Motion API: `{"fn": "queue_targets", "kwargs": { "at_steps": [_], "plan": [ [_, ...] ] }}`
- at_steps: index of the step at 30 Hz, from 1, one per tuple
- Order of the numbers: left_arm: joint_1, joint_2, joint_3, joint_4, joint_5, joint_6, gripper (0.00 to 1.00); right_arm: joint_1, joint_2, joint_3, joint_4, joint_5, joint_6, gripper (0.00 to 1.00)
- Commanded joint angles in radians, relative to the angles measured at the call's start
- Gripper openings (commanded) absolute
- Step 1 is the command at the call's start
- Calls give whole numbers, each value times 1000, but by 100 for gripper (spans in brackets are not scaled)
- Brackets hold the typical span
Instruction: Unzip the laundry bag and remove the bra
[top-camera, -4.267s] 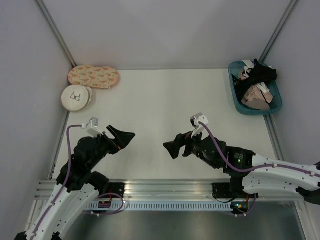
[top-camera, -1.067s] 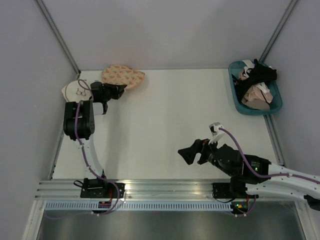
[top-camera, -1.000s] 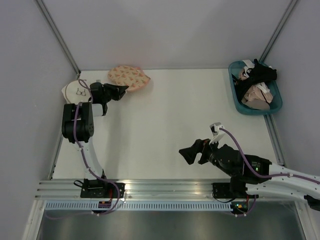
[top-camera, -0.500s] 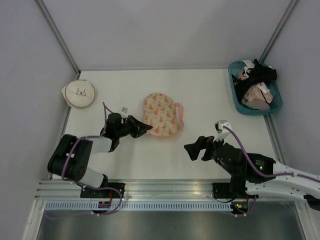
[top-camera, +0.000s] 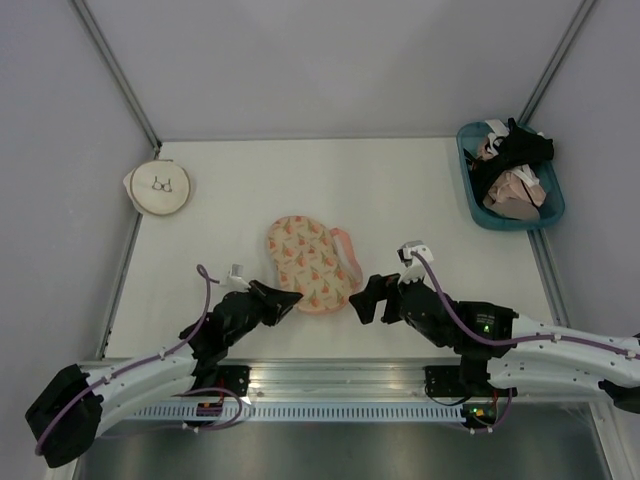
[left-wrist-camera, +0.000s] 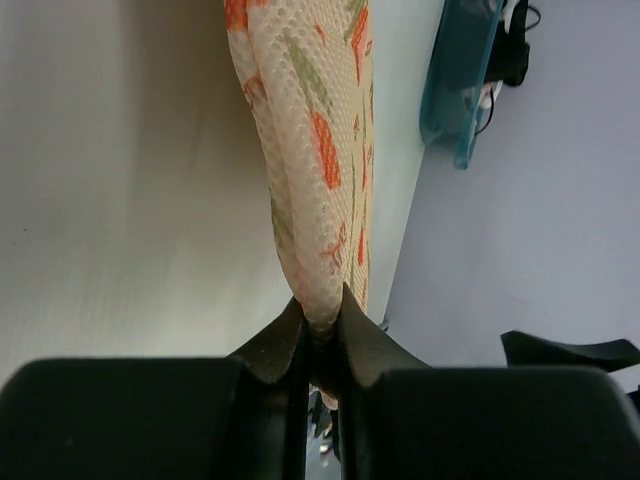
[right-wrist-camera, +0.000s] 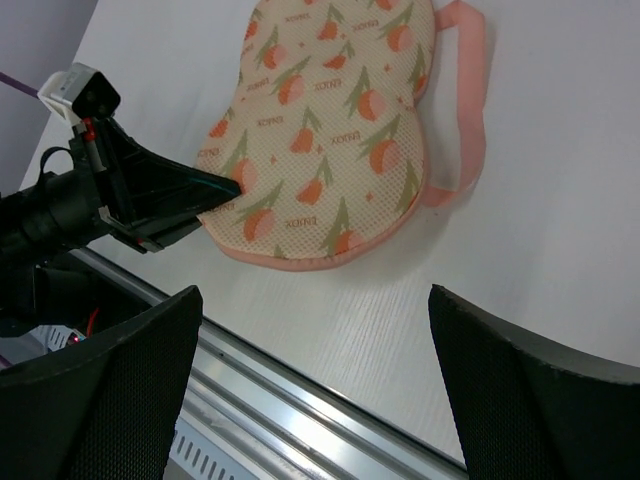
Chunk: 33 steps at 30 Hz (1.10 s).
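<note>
The laundry bag (top-camera: 306, 258) is a peach oval pouch with orange prints and a pink strap, lying near the table's front middle. My left gripper (top-camera: 291, 297) is shut on its near left edge; in the left wrist view the mesh fabric (left-wrist-camera: 310, 160) runs straight up from between the pinching fingers (left-wrist-camera: 285, 340). My right gripper (top-camera: 360, 303) stands open just right of the bag's near end, with the bag (right-wrist-camera: 330, 130) ahead of it and bare table between its fingers (right-wrist-camera: 140, 390). The left gripper (right-wrist-camera: 215, 188) shows there on the bag's edge. The bra is hidden.
A round cream pouch with a bra drawing (top-camera: 158, 190) lies at the far left. A teal basket (top-camera: 478, 205) of black and beige-pink garments stands at the far right. The table's metal front rail (right-wrist-camera: 300, 400) runs just below the bag.
My left gripper has dragged the laundry bag from the far left corner to the front middle of the table. My right gripper has moved left, closer to the bag.
</note>
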Motion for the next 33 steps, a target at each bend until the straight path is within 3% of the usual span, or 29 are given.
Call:
{"fn": "queue_targets", "kwargs": {
  "at_steps": [1, 2, 3, 6, 11, 16, 17, 18, 23, 28, 33],
  "plan": [
    [-30, -22, 3, -75, -210, -113, 2, 5, 51, 8, 68, -32, 1, 98],
    [-30, 8, 32, -65, -192, -98, 7, 3, 60, 14, 71, -34, 1, 98],
    [-30, 28, 52, -65, -147, -72, 35, 5, 71, 17, 68, -34, 0, 98],
    [-30, 61, 155, -202, -84, 17, 60, 5, 72, 34, 49, -20, 1, 98],
    [-30, -28, 178, -464, -93, 99, 66, 5, 36, 39, 1, 9, 12, 98],
    [-30, -256, 146, -732, -128, 137, 66, 3, 19, 36, -25, 31, 15, 98],
    [-30, -281, 140, -756, -129, 143, 80, 5, 20, 37, -28, 34, 14, 98],
    [-30, -303, 137, -794, -122, 148, 82, 5, 22, 40, -28, 38, 12, 98],
    [-29, -280, 130, -827, -118, 174, 82, 5, 45, 60, -31, 42, 3, 98],
    [-29, -203, 169, -799, -260, 171, 85, 5, 46, 59, -31, 28, 11, 98],
    [-27, -54, 170, -651, -365, 143, 90, 5, 29, 45, -27, 22, 21, 98]
  ]
}}
